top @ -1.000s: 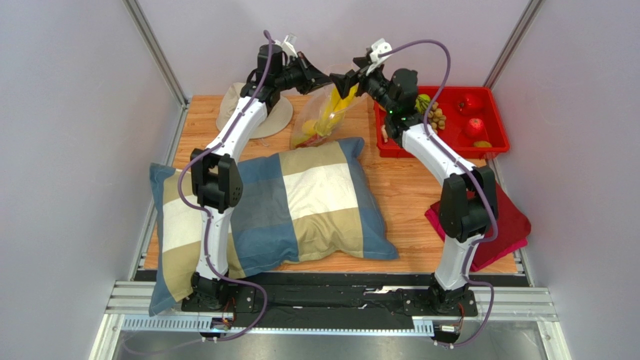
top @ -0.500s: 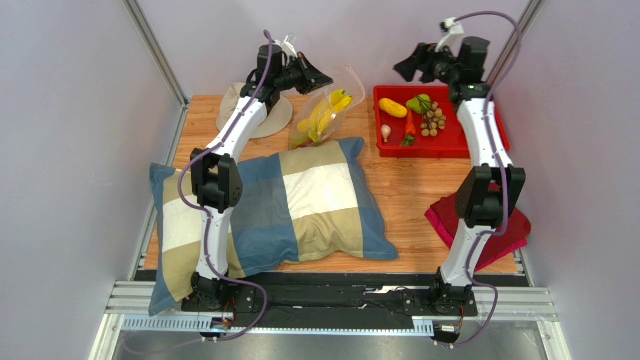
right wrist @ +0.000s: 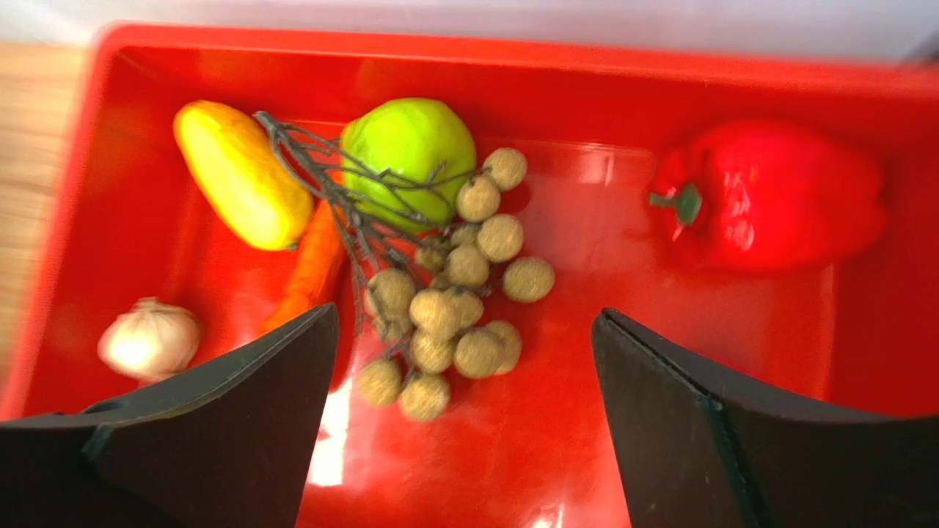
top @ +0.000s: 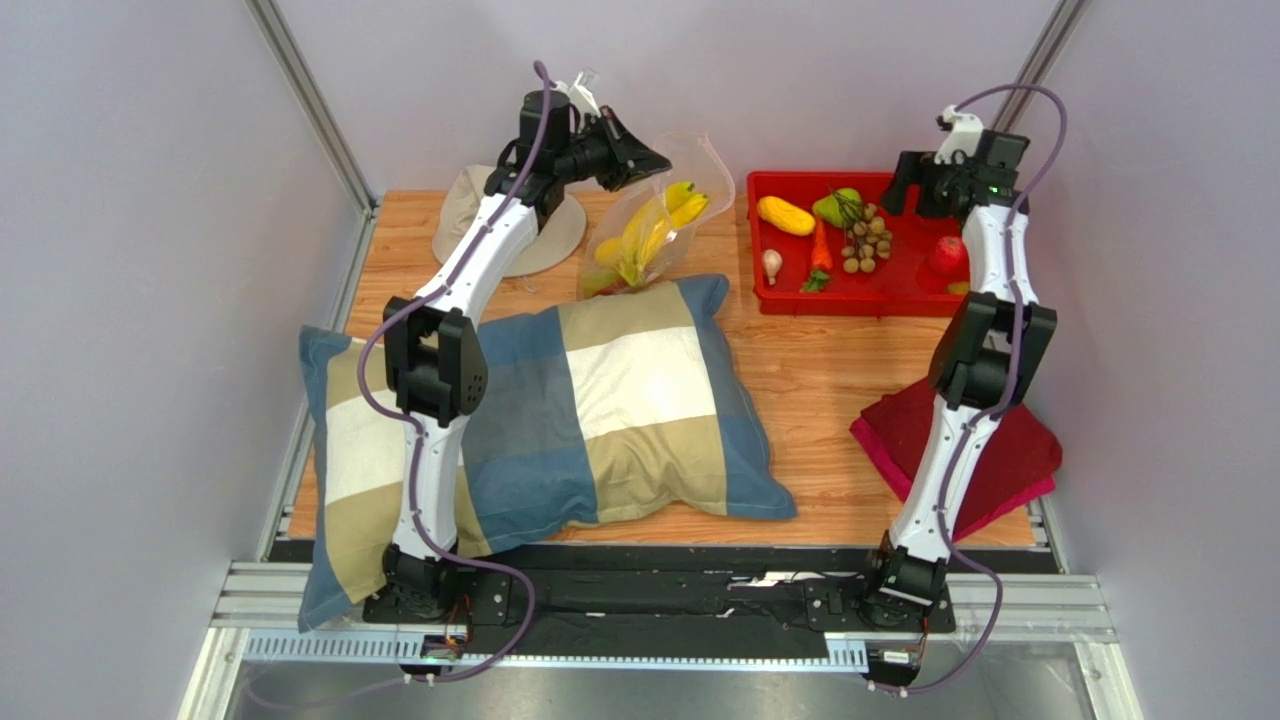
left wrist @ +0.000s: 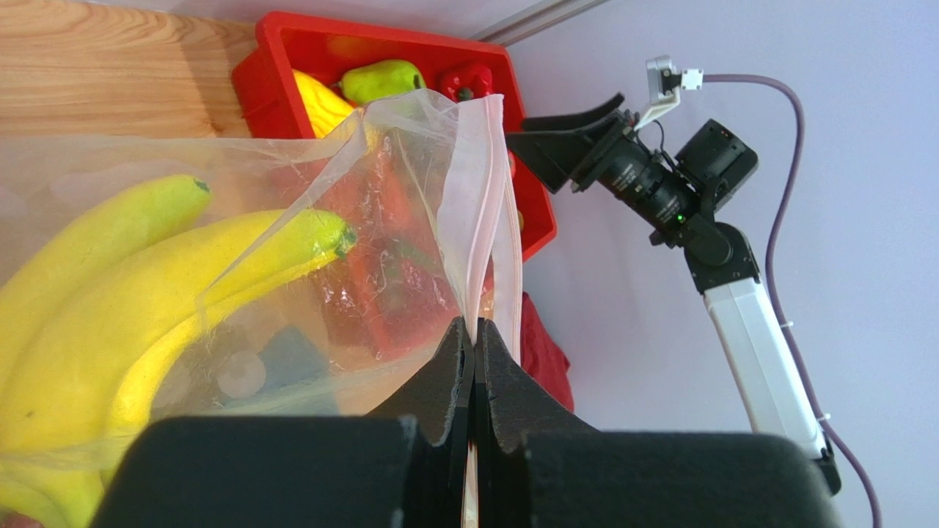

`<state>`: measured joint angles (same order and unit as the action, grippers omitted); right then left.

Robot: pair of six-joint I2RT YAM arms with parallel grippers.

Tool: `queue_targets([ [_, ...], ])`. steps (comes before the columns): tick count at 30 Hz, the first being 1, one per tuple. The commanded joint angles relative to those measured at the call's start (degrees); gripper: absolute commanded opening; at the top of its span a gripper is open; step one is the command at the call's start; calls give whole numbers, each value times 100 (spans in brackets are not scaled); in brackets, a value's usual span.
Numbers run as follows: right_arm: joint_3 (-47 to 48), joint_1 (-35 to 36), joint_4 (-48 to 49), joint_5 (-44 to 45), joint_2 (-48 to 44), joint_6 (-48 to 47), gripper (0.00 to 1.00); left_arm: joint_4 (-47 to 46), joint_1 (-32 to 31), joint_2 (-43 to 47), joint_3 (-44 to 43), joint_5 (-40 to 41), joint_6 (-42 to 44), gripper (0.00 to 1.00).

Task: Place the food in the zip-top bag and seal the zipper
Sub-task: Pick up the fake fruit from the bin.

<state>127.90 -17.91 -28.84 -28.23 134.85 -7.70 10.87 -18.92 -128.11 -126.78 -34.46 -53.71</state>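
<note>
**Zip-top bag (left wrist: 386, 220) holds one banana bunch; eight pieces sit in one tray**

The bag is at the bench's (top: 812, 390) far side. Its zipper (left wrist: 486, 198) is pinched in the left jaws, which are pressed together. One bunch of bananas (left wrist: 132, 297) lies inside. The right jaws, spread wide, hover over the red tray (right wrist: 441, 50): one lemon (right wrist: 243, 176), one green fruit (right wrist: 408, 143), one carrot (right wrist: 314, 264), one garlic bulb (right wrist: 149, 339), one tan bunch (right wrist: 457, 319), one red pepper (right wrist: 772, 198), one round red piece, one small yellowish piece.

Soft, even light falls from above in the overhead view: the wooden table (top: 842, 375) is bright, and the shadows beside the pillow (top: 601, 405) are faint. The left wrist view is sharp in the distance, but the bananas (left wrist: 132, 297) near the lens look soft and the bag (left wrist: 386, 220) catches a pale sheen. The right wrist view is smeared towards its edges, with white glare on the floor of the red tray (right wrist: 705, 330).
</note>
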Motion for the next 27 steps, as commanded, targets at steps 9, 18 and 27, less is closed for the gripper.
queue_targets([
  [9,270,1061,1240,1205,437,-1840,78,-50,-24,23,-92,1,247,0],
  [18,394,1255,1416,1645,920,-2103,68,2,-24,23,-127,-105,239,0],
  [27,210,1255,1460,1742,623,-2121,4,46,-24,32,-584,-316,177,0],
])
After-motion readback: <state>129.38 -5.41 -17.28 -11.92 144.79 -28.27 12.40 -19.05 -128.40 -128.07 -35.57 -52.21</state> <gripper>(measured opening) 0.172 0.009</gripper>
